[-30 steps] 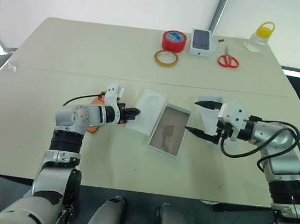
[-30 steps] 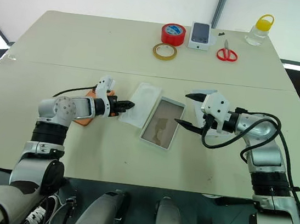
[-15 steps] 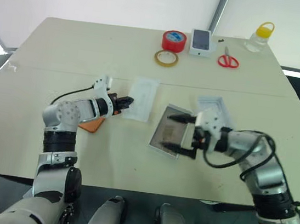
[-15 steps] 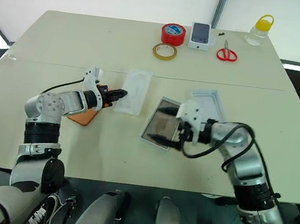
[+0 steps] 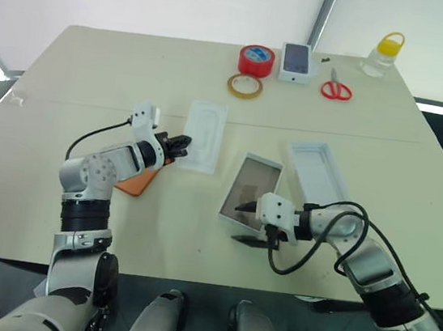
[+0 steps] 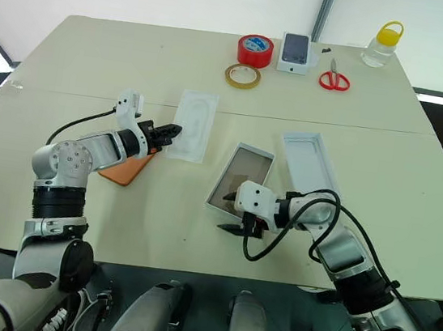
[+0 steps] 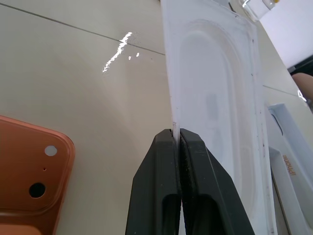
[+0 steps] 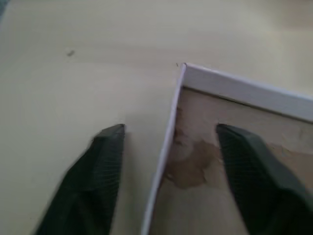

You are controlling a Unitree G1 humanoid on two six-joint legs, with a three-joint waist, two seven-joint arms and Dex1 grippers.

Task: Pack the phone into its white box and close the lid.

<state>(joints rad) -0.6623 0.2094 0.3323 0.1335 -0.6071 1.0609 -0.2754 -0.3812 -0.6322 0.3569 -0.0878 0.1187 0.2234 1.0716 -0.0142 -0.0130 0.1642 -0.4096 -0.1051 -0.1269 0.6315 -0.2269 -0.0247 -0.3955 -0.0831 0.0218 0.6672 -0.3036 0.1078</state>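
Our left gripper [image 6: 167, 131] is pinched flat on the near edge of the white insert [image 6: 193, 124], the thin sheet with the rounded recess; in the left wrist view its fingers [image 7: 166, 176] press together with only that sheet between them. The insert looks light and a little flexible, so we judge an edge pinch enough to carry it, though it may sag or flutter.

The phone [image 5: 139, 179] lies on the tabletop [image 5: 103, 68] just under our left forearm, and in the left wrist view the back of it faces up with its lenses showing. We expect it to be the heaviest and stiffest piece here, smooth and likely slippery, and worth guarding from a drop. We judge the long sides the best place to take it, near the middle, clear of the lens corner.

The white box [image 5: 250, 192] sits at the middle of the tabletop, open and with nothing in it. Our right gripper [image 5: 247, 223] is at its near corner with its fingers spread, one finger [image 8: 244, 161] over the brownish floor and the other outside on the tabletop, the thin wall between them and not yet clamped. The box is thin card: light, easy to push or crush, so a gentle hold on the wall should do.

The lid [image 5: 317, 171] lies open side up just beside the box, on its right. It looks equally light; we would take it by a long wall
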